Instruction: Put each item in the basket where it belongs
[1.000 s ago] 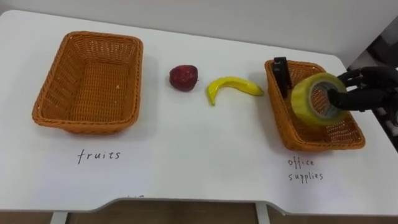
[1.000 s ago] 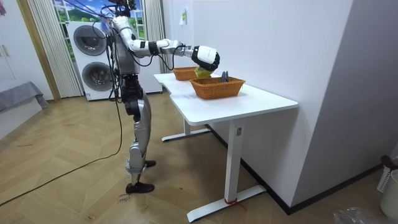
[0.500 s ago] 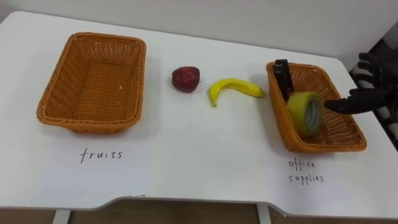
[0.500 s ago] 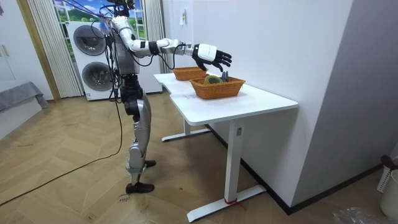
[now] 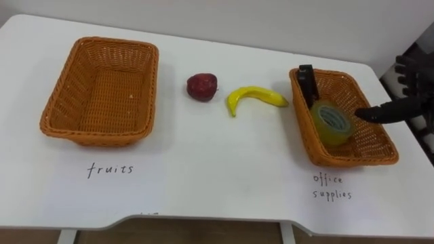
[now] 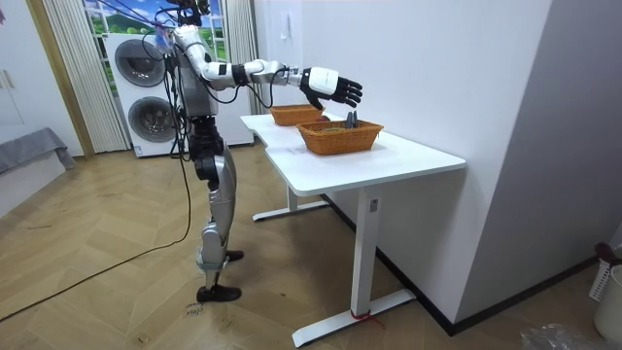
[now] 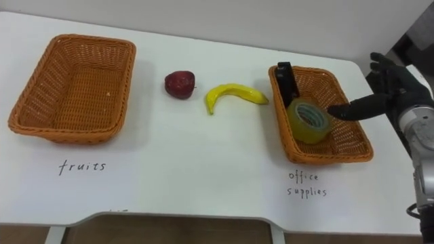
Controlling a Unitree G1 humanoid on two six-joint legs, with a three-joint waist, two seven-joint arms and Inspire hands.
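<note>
A yellow roll of tape (image 5: 331,122) (image 7: 308,120) lies inside the wicker basket (image 5: 376,154) (image 7: 352,154) at the right, beside a black stapler (image 5: 306,83) (image 7: 285,78) at its far end. My right hand (image 5: 400,102) (image 7: 386,88) (image 6: 330,86) hovers open over the basket's right side, fingers spread, holding nothing. A dark red apple (image 5: 202,86) (image 7: 179,83) and a yellow banana (image 5: 254,97) (image 7: 232,95) lie on the white table between the two baskets. The wicker basket (image 5: 68,127) (image 7: 41,125) at the left has nothing in it.
The white table (image 5: 217,176) bears handwritten words under each basket. In the room view I stand at the table's near long side, with washing machines (image 6: 146,92) behind me and a wall beyond the table.
My right hand has opened and let go of the tape roll, which dropped into the right basket and settled flat. The hand has drawn slightly up and to the right.
</note>
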